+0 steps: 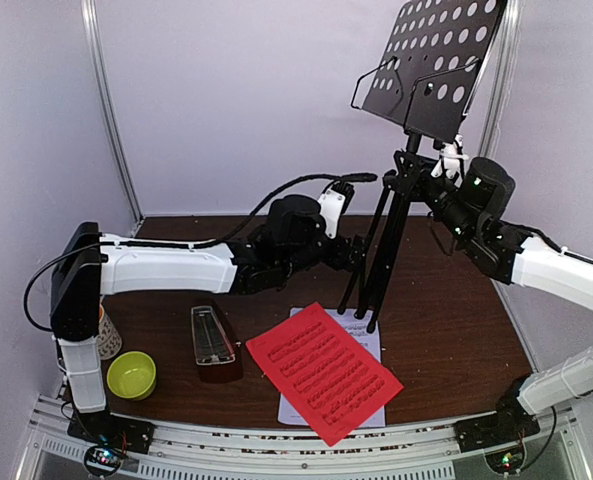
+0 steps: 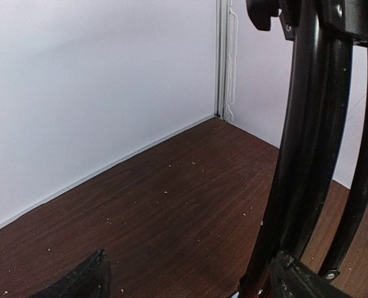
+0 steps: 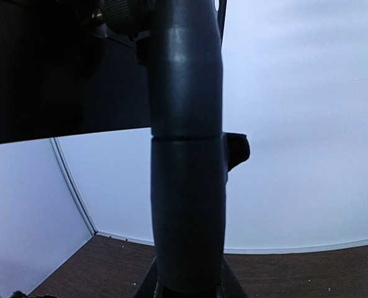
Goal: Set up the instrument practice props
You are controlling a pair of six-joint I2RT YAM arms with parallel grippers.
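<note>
The black tripod music stand with perforated desk [image 1: 400, 215] is set upright at about one o'clock on the dark wood counter [image 1: 456, 320]. Its legs are flanked by the wide-spread left end effector [image 2: 193, 280]. The right end effector [image 1: 438, 180] is clamped on the upper shaft. The stand is judged stiff, slick and top-heavy, and is best gripped on the shaft.

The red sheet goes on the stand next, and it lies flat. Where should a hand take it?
Pinch the near corner of the red sheet, coming from the front edge of the table: it lies flat over the white sheet, but that corner seems to overhang.
</note>
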